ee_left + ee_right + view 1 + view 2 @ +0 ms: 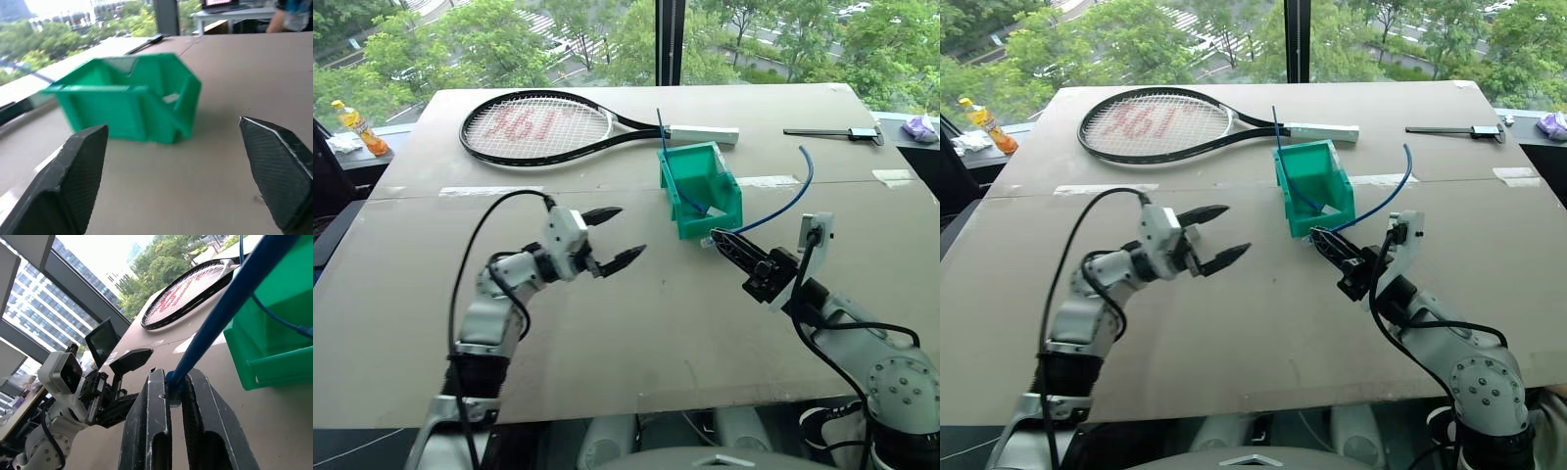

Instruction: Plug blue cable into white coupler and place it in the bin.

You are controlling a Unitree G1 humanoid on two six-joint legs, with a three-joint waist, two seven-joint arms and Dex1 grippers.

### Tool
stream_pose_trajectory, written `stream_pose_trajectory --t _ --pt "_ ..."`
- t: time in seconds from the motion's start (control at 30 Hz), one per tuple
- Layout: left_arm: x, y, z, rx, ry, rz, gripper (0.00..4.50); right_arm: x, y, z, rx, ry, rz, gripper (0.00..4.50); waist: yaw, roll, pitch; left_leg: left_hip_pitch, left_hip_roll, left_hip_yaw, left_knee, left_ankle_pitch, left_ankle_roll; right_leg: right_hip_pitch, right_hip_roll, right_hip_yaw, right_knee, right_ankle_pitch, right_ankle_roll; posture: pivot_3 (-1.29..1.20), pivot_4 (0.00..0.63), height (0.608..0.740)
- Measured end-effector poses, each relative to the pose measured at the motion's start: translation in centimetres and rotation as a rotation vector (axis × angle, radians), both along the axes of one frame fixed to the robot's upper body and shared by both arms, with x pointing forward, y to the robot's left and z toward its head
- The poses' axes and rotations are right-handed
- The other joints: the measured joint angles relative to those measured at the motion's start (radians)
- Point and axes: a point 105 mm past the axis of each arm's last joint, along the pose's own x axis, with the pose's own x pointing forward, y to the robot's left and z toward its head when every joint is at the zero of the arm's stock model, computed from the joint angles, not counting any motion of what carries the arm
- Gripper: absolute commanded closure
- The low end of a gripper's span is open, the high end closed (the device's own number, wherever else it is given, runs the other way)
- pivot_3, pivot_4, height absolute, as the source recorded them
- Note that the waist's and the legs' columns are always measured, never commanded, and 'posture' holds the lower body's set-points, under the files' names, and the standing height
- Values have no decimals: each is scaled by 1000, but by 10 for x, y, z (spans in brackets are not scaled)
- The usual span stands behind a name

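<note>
Right wrist view shows your right hand (177, 396) pinching the thin, floppy, light bright-blue cable (230, 298) by its end beside the teal-green plastic bin (274, 318), left hand (612, 240) open, so keep gripping near the plug.

Head stereo pair looking down, wrist cameras close, all sharing the bin (700, 188)

Bare table (636, 323) lay open between the left gripper (612, 237) and the right gripper (722, 241), giving either a free path across. The bin (700, 189) stood just beyond the right gripper, blocking its way forward. The blue cable (783, 204) arched up beside the bin. Behind the bin, a racket (538, 127) barred the far edge.
</note>
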Motion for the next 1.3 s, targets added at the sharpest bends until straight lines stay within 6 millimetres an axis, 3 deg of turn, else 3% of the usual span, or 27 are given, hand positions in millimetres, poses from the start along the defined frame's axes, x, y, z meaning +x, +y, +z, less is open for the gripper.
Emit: stream_pose_trajectory --t 0.07,0.27,0.73,0.87,1.03,1.13,1.3 --pt "5 29 6 25 26 80 404 1 5 -2 -7 -1 22 4500 3 0 0 0 0 0 0 0 0 0 0 0 0 0 0 0 150 740" --pt "25 70 5 89 114 135 404 4 11 -3 -24 -13 51 4500 7 -1 0 0 -2 0 0 0 0 0 0 -1 -1 1 -2 0 150 740" --pt "52 66 -19 253 219 33 404 1 7 -14 -55 6 7 4500 1 -2 1 -2 -2 0 0 0 0 -1 -1 0 -1 2 -3 0 150 740" --pt "54 63 -31 344 225 16 1607 0 5 -16 -57 11 -1 4500 1 -2 1 -2 -2 0 0 0 0 -1 -1 0 -1 2 -3 0 150 740" --pt "52 56 -38 353 238 -24 4032 0 4 -18 -60 17 -5 4500 1 -2 1 -2 -1 0 0 0 0 -2 -1 0 0 2 -3 0 150 740" --pt "49 50 -34 329 242 -73 4167 0 1 -19 -82 12 -13 4500 1 -3 1 -3 -1 0 0 0 0 -2 -1 0 0 2 -3 0 150 740" --pt "35 19 -14 244 225 -205 4167 -2 -5 -17 -180 -59 -2 4500 2 -3 1 -4 -2 0 0 0 0 -3 -2 0 0 2 -3 0 150 740"
